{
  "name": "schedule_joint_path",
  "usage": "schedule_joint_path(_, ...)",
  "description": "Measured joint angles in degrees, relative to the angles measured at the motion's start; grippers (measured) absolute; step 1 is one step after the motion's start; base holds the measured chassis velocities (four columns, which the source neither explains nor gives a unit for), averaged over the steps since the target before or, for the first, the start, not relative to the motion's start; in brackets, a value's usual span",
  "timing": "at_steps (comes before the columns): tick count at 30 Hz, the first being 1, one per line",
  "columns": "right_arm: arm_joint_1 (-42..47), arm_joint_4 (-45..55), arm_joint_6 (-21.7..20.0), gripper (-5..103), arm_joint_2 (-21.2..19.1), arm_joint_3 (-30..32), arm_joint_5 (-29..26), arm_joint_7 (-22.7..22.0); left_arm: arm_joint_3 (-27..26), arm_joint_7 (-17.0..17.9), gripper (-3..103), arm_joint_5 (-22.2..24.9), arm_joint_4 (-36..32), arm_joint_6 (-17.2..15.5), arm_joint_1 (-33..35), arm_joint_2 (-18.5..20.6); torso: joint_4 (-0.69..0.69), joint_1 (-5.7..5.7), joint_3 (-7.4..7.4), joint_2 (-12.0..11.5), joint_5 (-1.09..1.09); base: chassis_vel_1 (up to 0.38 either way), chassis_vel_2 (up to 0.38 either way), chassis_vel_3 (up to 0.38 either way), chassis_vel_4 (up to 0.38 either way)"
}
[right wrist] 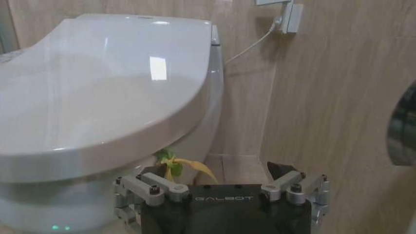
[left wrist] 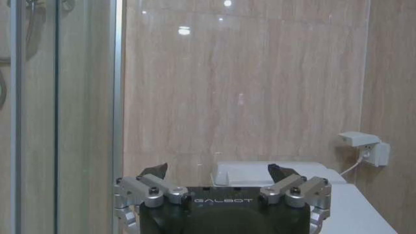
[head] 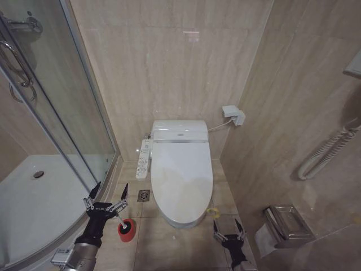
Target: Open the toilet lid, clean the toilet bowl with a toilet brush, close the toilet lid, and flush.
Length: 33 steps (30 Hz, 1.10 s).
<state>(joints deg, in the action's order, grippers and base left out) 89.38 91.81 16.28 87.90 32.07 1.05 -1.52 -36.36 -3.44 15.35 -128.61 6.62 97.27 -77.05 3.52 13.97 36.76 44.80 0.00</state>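
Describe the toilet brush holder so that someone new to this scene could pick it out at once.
Start from the white toilet with the closed toilet lid. On the tiled floor to the toilet's left, close to the open left pincer, stands a small round red holder cup. It is the one bright red thing among beige tiles and white fittings.

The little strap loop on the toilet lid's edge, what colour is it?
Yellow-green; the strap loop shows best in the right wrist view.

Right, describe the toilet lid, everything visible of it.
The toilet lid is a smooth, glossy white oval, plastic by its look, shut flat over the bowl. A small yellow-green strap loop hangs from its front edge on the robot's right. The open right gripper sits near the loop; nothing grips the lid.
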Motion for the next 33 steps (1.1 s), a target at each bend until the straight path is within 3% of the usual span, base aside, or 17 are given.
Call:
schedule_joint_path(6,-5.55,-5.07,-0.58,100,-1.64,-0.4,-0.23,-0.04,0.0,0.0,100,0.0,0.0,0.0,0.0,0.0,0.0,0.0,0.0,0.0,0.0,0.0,0.0,0.0,0.0)
schedule_joint_path(14,-9.72,-11.78,1.8,100,-3.03,0.16,3.09,-0.02,0.0,0.0,100,0.0,0.0,0.0,0.0,0.0,0.0,0.0,0.0,0.0,0.01,0.0,0.0,0.0,0.0)
schedule_joint_path(33,-16.35,-20.58,3.21,100,-3.41,1.3,4.17,-0.57,0.0,0.0,100,0.0,0.0,0.0,0.0,0.0,0.0,0.0,0.0,0.0,0.0,0.0,0.0,0.0,0.0)
